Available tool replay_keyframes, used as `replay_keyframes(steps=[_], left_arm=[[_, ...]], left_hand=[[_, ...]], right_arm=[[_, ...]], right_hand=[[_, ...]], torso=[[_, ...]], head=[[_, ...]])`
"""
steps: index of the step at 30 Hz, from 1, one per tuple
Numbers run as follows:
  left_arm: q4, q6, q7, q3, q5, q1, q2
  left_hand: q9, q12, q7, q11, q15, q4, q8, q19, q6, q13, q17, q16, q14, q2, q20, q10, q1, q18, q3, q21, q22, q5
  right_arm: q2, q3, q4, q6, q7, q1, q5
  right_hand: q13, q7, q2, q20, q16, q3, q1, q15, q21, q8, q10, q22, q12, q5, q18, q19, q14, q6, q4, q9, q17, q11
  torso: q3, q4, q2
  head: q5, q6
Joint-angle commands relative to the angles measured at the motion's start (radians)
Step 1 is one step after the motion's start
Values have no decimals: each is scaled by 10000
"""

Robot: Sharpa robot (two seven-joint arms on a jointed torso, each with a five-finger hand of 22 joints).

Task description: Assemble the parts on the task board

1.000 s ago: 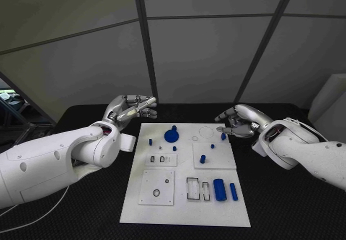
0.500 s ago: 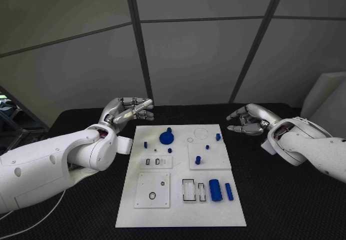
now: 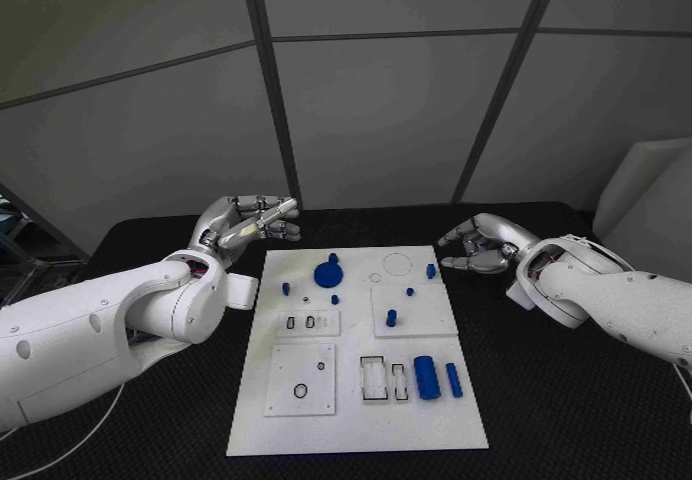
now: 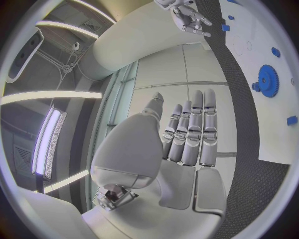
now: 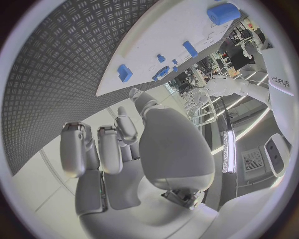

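Observation:
The white task board (image 3: 361, 400) lies in the middle of the table. A blue gear (image 3: 327, 271) stands near its far edge, with small blue pegs (image 3: 389, 318) around it and two blue cylinders (image 3: 426, 377) near the front right. My left hand (image 3: 248, 222) hovers beyond the board's far left corner, fingers straight and together, holding nothing. My right hand (image 3: 476, 243) hangs just off the far right corner, fingers loosely curled around nothing. The left wrist view shows the gear (image 4: 268, 79) and the right hand (image 4: 187, 17). The right wrist view shows the board (image 5: 168, 40) and a cylinder (image 5: 223, 13).
Black textured tabletop (image 3: 562, 400) surrounds the board on all sides. Grey wall panels stand behind the table. A white block (image 3: 242, 291) on my left forearm sits close to the board's left edge.
My right hand has drawn back from over the board's far right corner to just beside it. The left hand keeps its pose. The camera has shifted slightly.

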Motion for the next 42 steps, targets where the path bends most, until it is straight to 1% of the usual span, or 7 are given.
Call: replay_keyframes(steps=[1, 3, 6, 11, 27, 30, 42], left_arm=[[-6, 130, 114, 4, 15, 4, 11], [-13, 129, 115, 4, 15, 2, 11], [-14, 129, 115, 4, 15, 1, 5], [-23, 131, 117, 4, 15, 0, -2], [-37, 141, 117, 3, 15, 0, 4], [-33, 141, 115, 3, 15, 0, -4], [-26, 141, 109, 4, 15, 0, -25]], left_hand=[[-2, -24, 62, 60, 24, 13, -44, -69, -9, 13, 9, -37, -67, 68, 25, 23, -17, -138, -52, -4, -9, -11], [-2, -24, 62, 60, 24, 13, -44, -69, -9, 13, 9, -37, -67, 68, 25, 23, -17, -138, -52, -4, -9, -11], [-2, -24, 62, 60, 24, 13, -44, -69, -9, 13, 9, -37, -67, 68, 25, 23, -17, -138, -52, -4, -9, -11], [-2, -24, 62, 60, 24, 13, -44, -69, -9, 13, 9, -37, -67, 68, 25, 23, -17, -138, -52, -4, -9, -11], [-2, -28, 64, 61, 25, 6, -50, -76, -6, 14, 17, -50, -72, 71, 27, 25, -9, -137, -56, -6, -11, -11], [-2, -28, 64, 61, 25, 6, -50, -76, -6, 14, 17, -50, -72, 71, 27, 25, -9, -137, -56, -6, -11, -11], [-2, -28, 64, 61, 25, 6, -50, -76, -6, 14, 17, -50, -72, 71, 27, 25, -9, -137, -56, -6, -11, -11]], right_arm=[[81, 0, -53, 341, 71, -56, -90], [141, 0, -80, 422, 62, -120, -98], [184, 0, -95, 488, 59, -197, -107], [243, 0, -167, 534, 50, -262, -155], [585, 0, -498, 563, -17, -315, -244], [652, 0, -588, 570, -44, -320, -251], [797, 0, -697, 723, -122, -329, -394]], right_hand=[[-10, -25, -85, -28, -29, -30, -13, -29, -57, -52, -64, 755, -47, -70, 66, -15, 592, -66, -5, -13, 606, 3], [-10, -25, -85, -27, -29, -31, -12, -29, -58, -52, -64, 752, -47, -72, 67, -17, 592, -67, -6, -13, 605, 4], [-11, -25, -86, -27, -30, -33, -11, -28, -63, -52, -65, 744, -48, -78, 69, -23, 591, -71, -8, -13, 604, 4], [-2, -24, -85, -26, -28, -35, -12, -27, -67, -51, -59, 735, -40, -82, 71, -30, 592, -73, -7, -13, 608, 5], [90, -39, 30, -17, -12, -37, -45, -26, -54, 44, 10, 772, 60, -103, 63, -2, 603, 76, 24, 29, 651, -3], [109, -48, 63, -19, -9, -34, -50, -32, -49, 81, 25, 785, 82, -102, 61, 9, 605, 144, 28, 42, 659, -11], [218, -156, 219, -67, 5, 16, -69, -100, -30, 380, 105, 835, 203, -117, 51, 50, 616, 679, 14, 128, 703, -102]], torso=[[-6, -6, -6], [2, -10, -3], [-5, 1, 5], [-6, -8, -1], [-2, 2, 8], [1, -3, 3], [10, -11, -17]], head=[[47, -27], [53, -34], [52, -48], [87, -67], [149, -108], [187, -149], [213, -216]])
